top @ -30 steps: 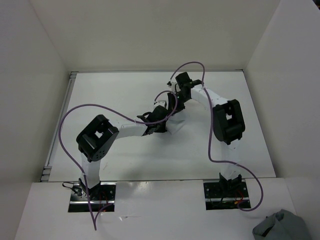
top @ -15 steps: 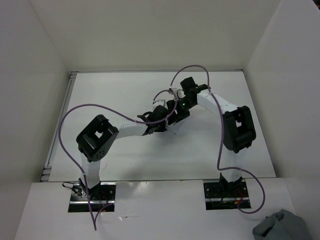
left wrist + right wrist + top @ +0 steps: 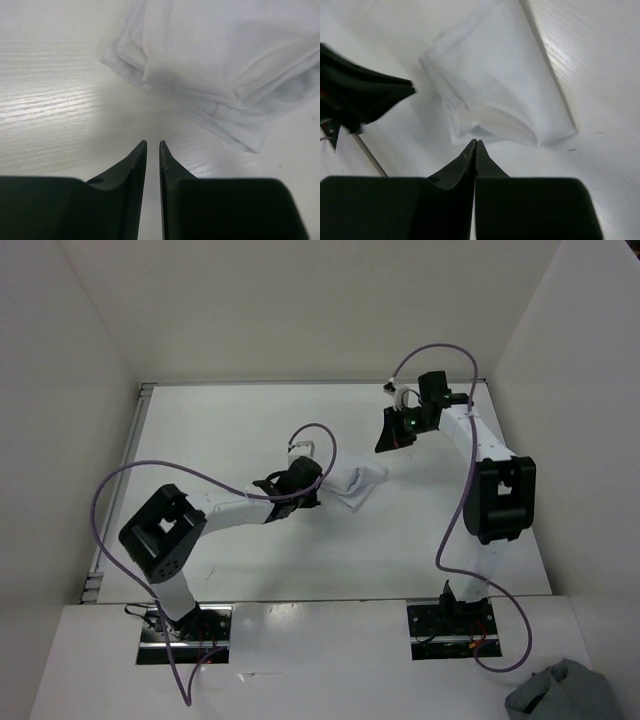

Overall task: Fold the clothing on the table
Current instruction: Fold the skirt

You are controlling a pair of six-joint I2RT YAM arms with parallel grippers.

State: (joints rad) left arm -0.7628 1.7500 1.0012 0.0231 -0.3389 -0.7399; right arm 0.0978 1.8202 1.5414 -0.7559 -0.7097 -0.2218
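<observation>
Top external: right pincer (image 3: 385, 445), shut, empty, has left the clothing (image 3: 352, 480); left pincer (image 3: 152, 144) barely ajar, empty.

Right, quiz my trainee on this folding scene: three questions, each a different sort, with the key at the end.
1. True or false: the right claw is shut on the folded thin white fabric garment.
2. Where is the crumpled grey-blue cloth bundle? A: off the flat matte white tabletop, past the right arm's base. B: on the tabletop, touching the garment. C: under the garment.
3. Fill in: in the overhead view, the ____ claw is the one right beside the garment.
Key: 1 false, it is shut on nothing and apart from the garment; 2 A; 3 the left claw.
</observation>
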